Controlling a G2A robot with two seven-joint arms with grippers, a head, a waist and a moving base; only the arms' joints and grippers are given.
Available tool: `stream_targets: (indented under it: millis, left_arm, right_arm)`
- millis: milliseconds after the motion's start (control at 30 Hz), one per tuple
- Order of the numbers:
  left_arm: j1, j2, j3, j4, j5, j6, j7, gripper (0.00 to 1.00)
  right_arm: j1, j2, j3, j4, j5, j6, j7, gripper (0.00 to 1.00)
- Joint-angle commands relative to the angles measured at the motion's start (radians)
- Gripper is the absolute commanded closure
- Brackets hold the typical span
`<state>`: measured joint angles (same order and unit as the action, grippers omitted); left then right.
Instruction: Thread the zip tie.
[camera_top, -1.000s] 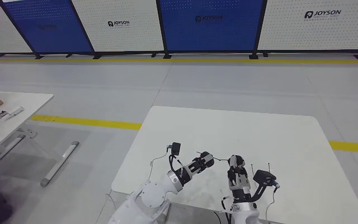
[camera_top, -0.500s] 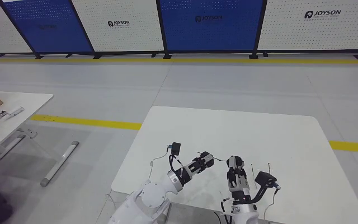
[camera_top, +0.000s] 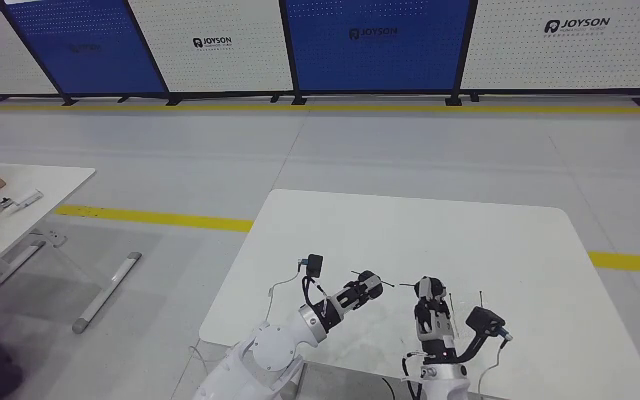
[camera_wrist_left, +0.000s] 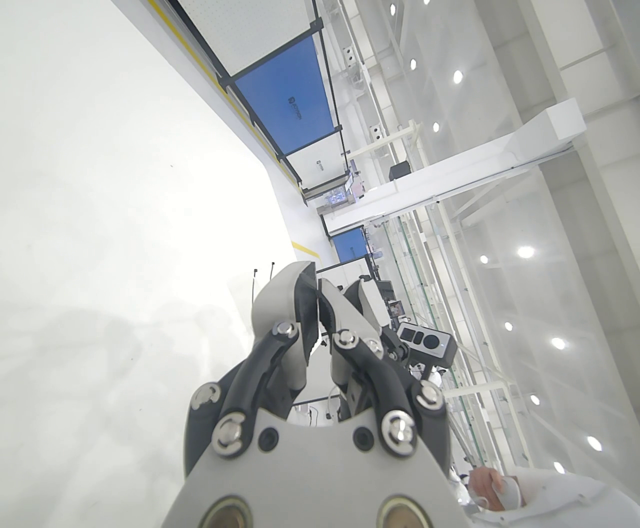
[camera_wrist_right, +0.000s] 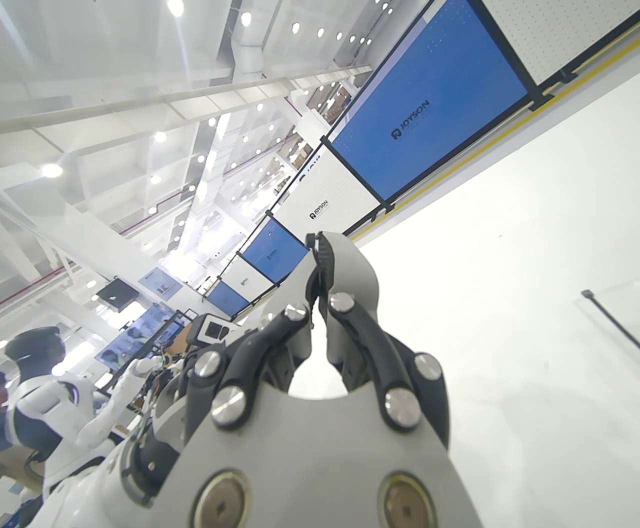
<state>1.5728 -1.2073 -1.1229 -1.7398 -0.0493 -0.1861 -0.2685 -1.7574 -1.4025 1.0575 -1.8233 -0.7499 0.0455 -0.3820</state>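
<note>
My two grippers each hold a thin black zip tie (camera_top: 408, 286) near the front edge of the white table (camera_top: 420, 225). My left gripper (camera_top: 374, 285) is shut, and a short black end sticks out behind it. In the left wrist view its fingers (camera_wrist_left: 300, 292) press together, with the other gripper just beyond. My right gripper (camera_top: 427, 288) is also shut. In the right wrist view a small black piece (camera_wrist_right: 312, 240) shows at its closed tips (camera_wrist_right: 340, 260); it looks like part of its tie.
Two spare zip ties (camera_top: 450, 301) (camera_top: 481, 299) lie on the table beside the right arm; they also appear as spare ties (camera_wrist_left: 255, 281) and one spare tie (camera_wrist_right: 610, 317). Another table (camera_top: 30, 190) stands far left across the floor.
My right gripper has shifted a little to the right, away from the left one, and the gap between them has widened. The left arm has not moved.
</note>
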Motion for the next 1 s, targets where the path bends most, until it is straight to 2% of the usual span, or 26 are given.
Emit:
stream_targets:
  millis: [0, 400, 967]
  left_arm:
    - [0.0, 0.0, 0.0, 0.0, 0.0, 0.0, 0.0, 1.0]
    - [0.0, 0.0, 0.0, 0.0, 0.0, 0.0, 0.0, 1.0]
    - [0.0, 0.0, 0.0, 0.0, 0.0, 0.0, 0.0, 1.0]
  right_arm:
    - [-0.003, 0.001, 0.005, 0.001, -0.007, -0.001, 0.01, 1.0]
    - [0.006, 0.001, 0.003, 0.01, -0.028, -0.003, 0.042, 1.0]
    - [0.001, -0.002, 0.0, 0.012, -0.041, -0.016, 0.028, 1.0]
